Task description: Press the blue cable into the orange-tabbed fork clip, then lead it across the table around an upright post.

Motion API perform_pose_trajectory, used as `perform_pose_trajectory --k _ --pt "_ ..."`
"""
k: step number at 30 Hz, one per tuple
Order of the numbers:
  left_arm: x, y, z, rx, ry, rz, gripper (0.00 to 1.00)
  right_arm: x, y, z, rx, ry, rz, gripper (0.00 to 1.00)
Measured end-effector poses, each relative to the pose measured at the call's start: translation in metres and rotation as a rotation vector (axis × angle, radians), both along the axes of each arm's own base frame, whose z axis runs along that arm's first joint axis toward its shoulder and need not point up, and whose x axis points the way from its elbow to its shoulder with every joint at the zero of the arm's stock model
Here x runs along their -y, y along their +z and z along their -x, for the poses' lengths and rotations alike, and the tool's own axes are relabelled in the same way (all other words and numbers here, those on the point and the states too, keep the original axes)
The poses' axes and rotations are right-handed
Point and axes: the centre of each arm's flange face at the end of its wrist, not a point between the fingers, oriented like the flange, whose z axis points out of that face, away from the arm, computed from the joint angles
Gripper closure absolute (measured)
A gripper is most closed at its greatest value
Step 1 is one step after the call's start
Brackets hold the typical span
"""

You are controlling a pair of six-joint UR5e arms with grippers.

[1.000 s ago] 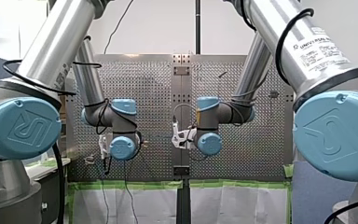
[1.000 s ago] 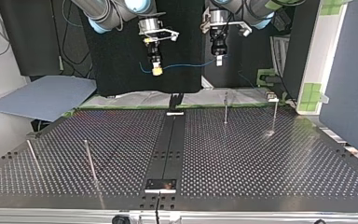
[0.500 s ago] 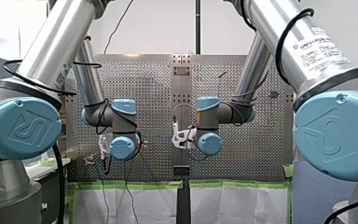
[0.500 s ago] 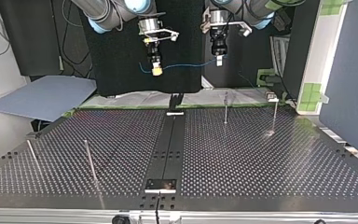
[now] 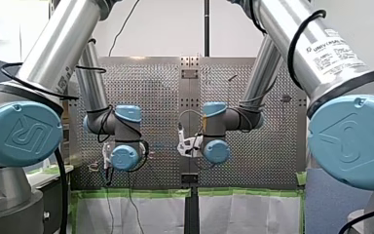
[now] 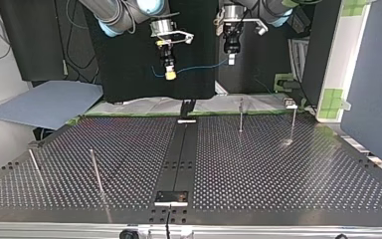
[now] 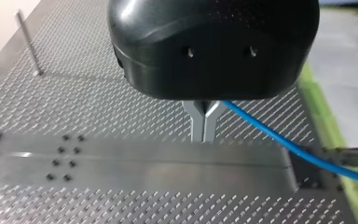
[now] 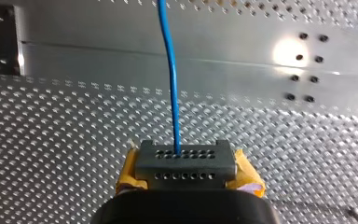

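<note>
We hold the cable (image 6: 199, 67) strung in the air well above the table (image 6: 278, 164), our left gripper (image 7: 203, 136) pinched onto it and our right gripper (image 8: 182, 163) clamping it between yellow pads (image 8: 247, 175), so the clipping step is not yet begun and next calls for lowering it to the clip, which we cannot surely pick out here.

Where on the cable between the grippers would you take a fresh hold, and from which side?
Mid-span of the cable, between my left gripper and my right gripper. It hangs free, nearly level, so probably from below, fingers across it; the arms crowd above.
</note>
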Motion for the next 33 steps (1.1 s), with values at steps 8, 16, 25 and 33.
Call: perform_pose_trajectory --k 8,16,25,33 --pt "0.0 -0.003 0.006 -0.012 -0.027 -0.015 1.0 -0.006 -0.028 0.001 -0.077 -0.054 -0.065 1.0" --pt "0.0 -0.003 0.006 -0.012 -0.029 -0.016 1.0 -0.011 -0.036 0.01 -0.141 -0.081 -0.116 1.0" --pt "0.001 0.008 -0.001 0.02 -0.021 0.031 1.0 -0.009 -0.027 0.007 -0.12 -0.082 -0.111 1.0" --pt "-0.001 0.035 -0.013 0.078 -0.001 0.137 1.0 0.006 0.015 -0.022 0.046 -0.028 -0.064 1.0"
